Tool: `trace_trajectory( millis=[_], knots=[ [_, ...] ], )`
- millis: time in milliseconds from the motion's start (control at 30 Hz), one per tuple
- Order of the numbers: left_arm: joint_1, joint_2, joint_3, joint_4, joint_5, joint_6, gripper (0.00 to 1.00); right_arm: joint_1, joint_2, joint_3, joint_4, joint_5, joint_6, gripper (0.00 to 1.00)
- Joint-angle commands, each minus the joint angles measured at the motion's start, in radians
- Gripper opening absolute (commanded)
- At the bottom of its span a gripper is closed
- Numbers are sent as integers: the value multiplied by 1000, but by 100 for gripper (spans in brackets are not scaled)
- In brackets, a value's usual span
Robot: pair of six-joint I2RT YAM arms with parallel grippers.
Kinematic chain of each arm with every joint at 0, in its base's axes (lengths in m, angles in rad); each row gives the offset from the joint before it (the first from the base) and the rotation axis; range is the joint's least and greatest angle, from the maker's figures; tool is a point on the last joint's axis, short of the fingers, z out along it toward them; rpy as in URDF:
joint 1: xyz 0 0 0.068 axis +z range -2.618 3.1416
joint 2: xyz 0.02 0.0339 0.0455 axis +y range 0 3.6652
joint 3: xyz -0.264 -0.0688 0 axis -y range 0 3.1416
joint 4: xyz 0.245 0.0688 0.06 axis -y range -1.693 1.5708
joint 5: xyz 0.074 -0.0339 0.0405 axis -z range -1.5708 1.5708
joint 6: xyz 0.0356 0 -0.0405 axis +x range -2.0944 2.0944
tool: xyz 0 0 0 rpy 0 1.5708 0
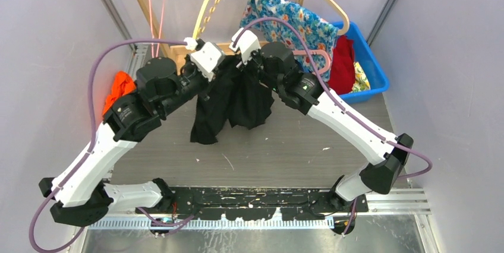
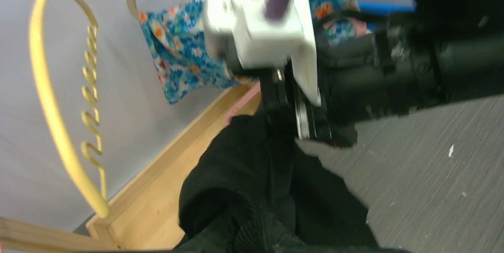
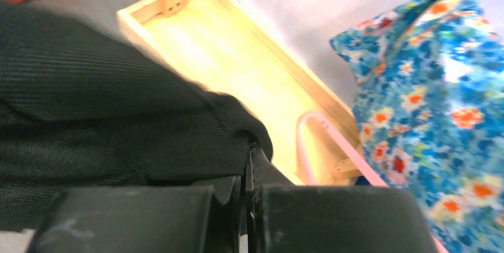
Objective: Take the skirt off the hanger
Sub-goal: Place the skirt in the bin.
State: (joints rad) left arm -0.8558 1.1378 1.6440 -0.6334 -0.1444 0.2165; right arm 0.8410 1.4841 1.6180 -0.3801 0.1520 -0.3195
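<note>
The black skirt [image 1: 232, 101] hangs bunched above the grey table between both arms. My left gripper [image 1: 215, 72] is at its top left corner; in the left wrist view the black cloth [image 2: 267, 193] covers the fingers, which are shut on it. My right gripper [image 1: 246, 66] is at the skirt's top right, and in the right wrist view [image 3: 246, 176] it is shut on an edge of the ribbed cloth [image 3: 107, 116]. The pink hanger [image 1: 315, 57] lies just right of the skirt, partly behind the right arm; its loop [image 3: 309, 140] is beside the cloth, apart from it.
A floral cloth [image 1: 291, 18] hangs on a wooden hanger at the back. A blue bin [image 1: 368, 63] holding a red cloth [image 1: 343, 63] stands at the back right. An orange cloth [image 1: 119, 87] lies at the left. A yellow hanger [image 2: 59, 116] hangs over the wooden rack base [image 3: 238, 57].
</note>
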Motion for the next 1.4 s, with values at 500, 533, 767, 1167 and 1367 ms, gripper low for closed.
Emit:
trace_trajectory(
  millis=[500,533,767,1167,1367],
  knots=[
    [-5,-47,-366,86,-140,-57,24,-157,23,227,468,546,-311,1],
    [-5,-69,-398,81,-113,-85,25,-176,27,242,466,547,-304,1],
    [-2,-247,-636,222,-153,-225,56,-238,15,240,598,601,-342,1],
    [81,99,-615,422,7,-117,47,-388,-107,300,848,669,-507,1],
    [82,258,-526,495,31,-59,46,-527,-98,363,847,675,-476,1]
  ],
)
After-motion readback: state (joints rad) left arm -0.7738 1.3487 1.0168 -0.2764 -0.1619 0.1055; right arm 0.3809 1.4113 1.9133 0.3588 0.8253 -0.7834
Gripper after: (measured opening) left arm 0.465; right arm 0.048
